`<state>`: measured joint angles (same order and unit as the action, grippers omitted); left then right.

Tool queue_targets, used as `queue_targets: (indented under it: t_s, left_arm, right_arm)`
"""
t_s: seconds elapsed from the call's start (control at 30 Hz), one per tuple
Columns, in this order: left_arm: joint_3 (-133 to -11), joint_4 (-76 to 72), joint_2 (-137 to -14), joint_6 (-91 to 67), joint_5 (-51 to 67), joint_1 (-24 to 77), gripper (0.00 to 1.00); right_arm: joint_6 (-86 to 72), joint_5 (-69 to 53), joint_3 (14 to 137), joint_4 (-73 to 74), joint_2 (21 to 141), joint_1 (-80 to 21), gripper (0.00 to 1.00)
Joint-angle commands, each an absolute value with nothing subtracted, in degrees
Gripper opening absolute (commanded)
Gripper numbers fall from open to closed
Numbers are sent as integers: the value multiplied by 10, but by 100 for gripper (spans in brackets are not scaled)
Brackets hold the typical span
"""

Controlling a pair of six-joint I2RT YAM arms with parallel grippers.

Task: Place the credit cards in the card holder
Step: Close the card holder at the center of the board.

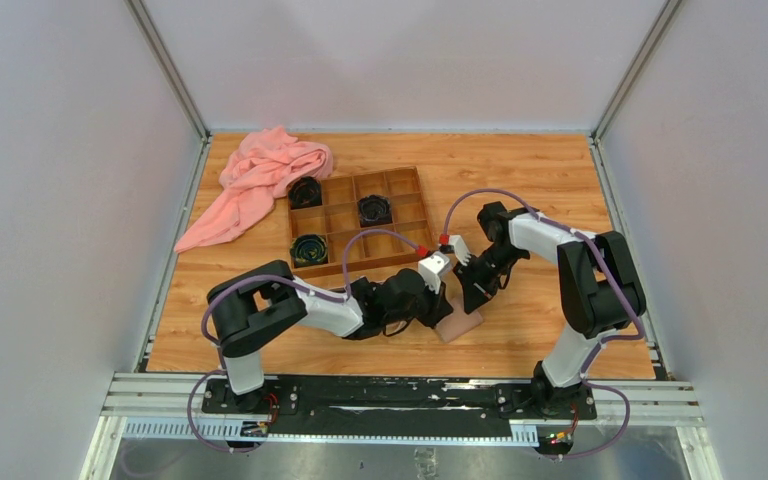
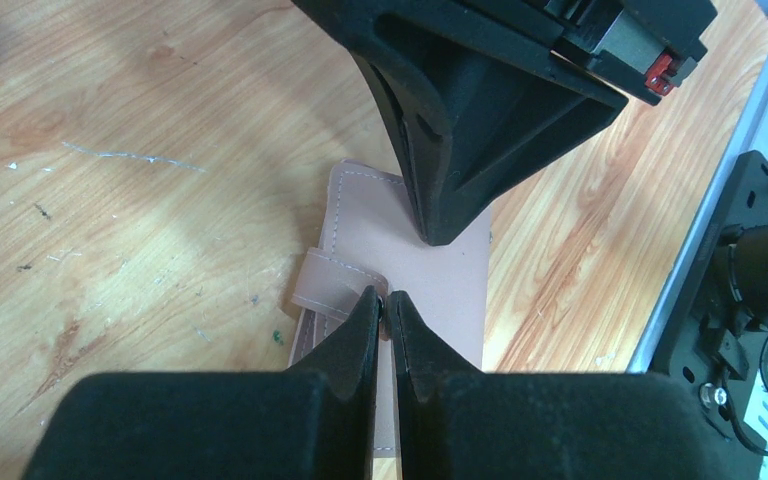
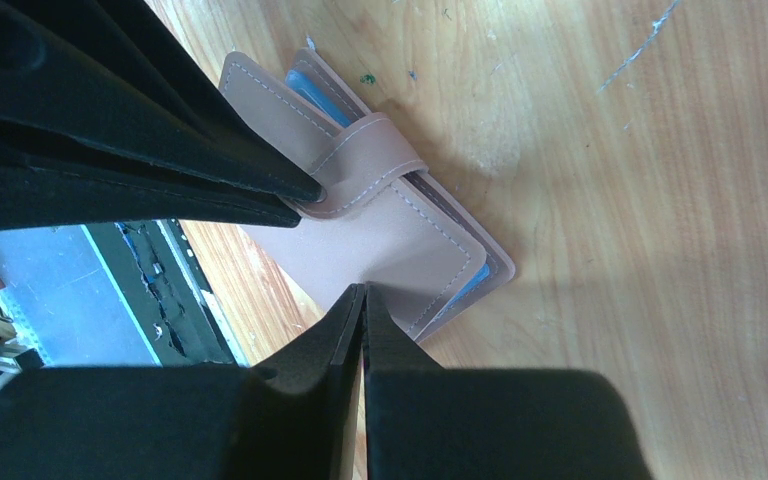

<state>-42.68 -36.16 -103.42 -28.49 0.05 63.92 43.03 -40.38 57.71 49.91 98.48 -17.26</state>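
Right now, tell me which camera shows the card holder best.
Right wrist: the card holder lies nearly whole in view, with its strap and blue inner edges visible. Left wrist shows its tan face, partly hidden. Top external shows only a small corner.

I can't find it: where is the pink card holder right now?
Seen from above, the card holder lies on the table near its front edge, between the arms, with the left gripper and right gripper tips on it.

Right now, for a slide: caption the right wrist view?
Both arms' shut jaws touch the closed tan card holder on the wooden table.
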Motion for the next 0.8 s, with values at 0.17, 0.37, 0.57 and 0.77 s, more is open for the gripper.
queue_targets:
  t_s: [0.17, 0.37, 0.57, 0.77]
  left_arm:
    - [-450, -254, -1033, -243, -26, 669, 5]
    - [-470, -209, -1019, -221, -49, 678, 5]
    - [-492, -176, -1027, -203, -54, 690, 6]
    - [-514, -147, -1039, -196, -74, 700, 6]
  right_arm:
    - [439, -380, 569, 472, 1008, -173, 5]
    - [438, -380, 569, 472, 1009, -173, 5]
    - [437, -379, 570, 472, 1010, -173, 5]
    - [437, -378, 570, 472, 1009, -173, 5]
